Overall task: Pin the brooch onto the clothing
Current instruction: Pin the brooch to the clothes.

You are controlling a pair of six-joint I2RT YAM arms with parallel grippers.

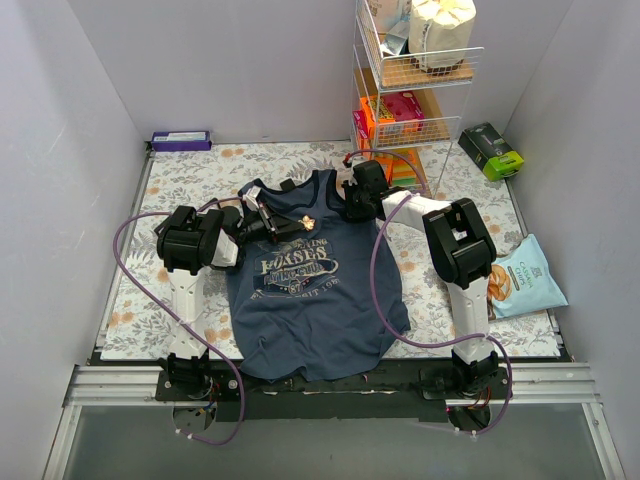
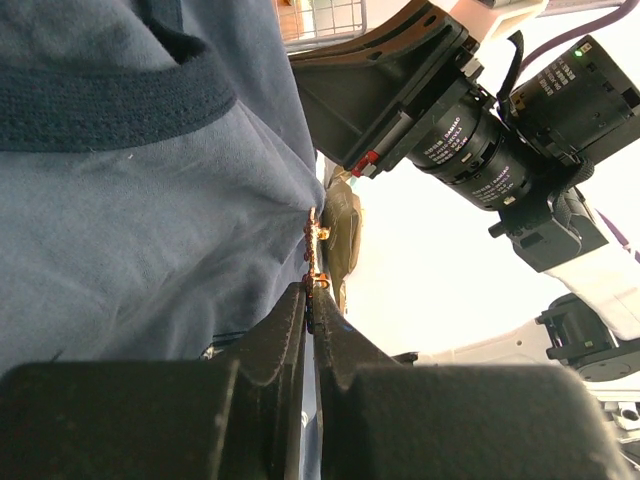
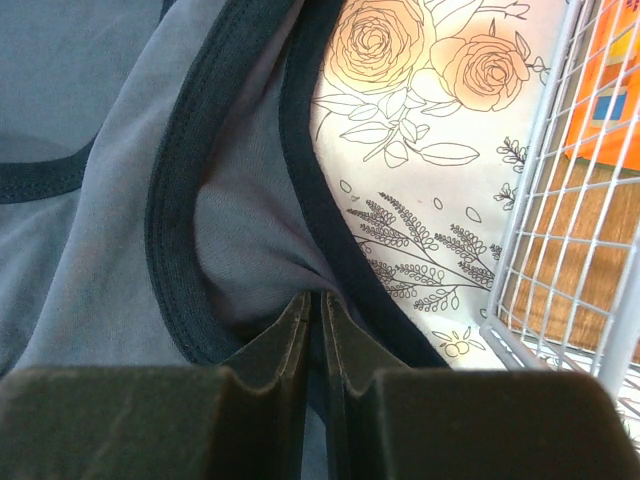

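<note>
- Closest to the overhead camera, the 2 arm bases [image 1: 187, 372] sit on the rail [image 1: 110, 385] at the table's near edge. The left arm [image 1: 188, 250] bends from there toward the middle.
- Far back on the left, a purple box [image 1: 181, 140] lies flat on the floral tablecloth [image 1: 170, 190], against the rear wall.
- Next comes the left gripper [image 1: 285, 227], reaching sideways over the garment's upper chest. In its wrist view [image 2: 311, 292] the 2 fingers [image 2: 270, 340] are pressed almost together, pinching the lower end of the brooch.
- Small and gold-toned, the brooch [image 1: 308, 223] sits just below the neckline and above the chest print. Up close [image 2: 315, 250] it touches a pulled-up fold of blue cloth.
- Spread front-up in the middle of the table is the clothing [image 1: 320, 310], a navy tank top with a pale "HORSES" print. Its hem reaches the near rail.
- On the top's shoulder nearest the right arm, the right gripper [image 1: 356, 197] has its 2 fingers [image 3: 275, 340] closed on bunched cloth beside the dark armhole trim [image 3: 175, 200].
- Back right stands a wire rack [image 1: 415, 70] holding packages, with a green box [image 1: 492, 150] beside it. A snack bag [image 1: 525, 280] lies nearer, at the right edge.
</note>
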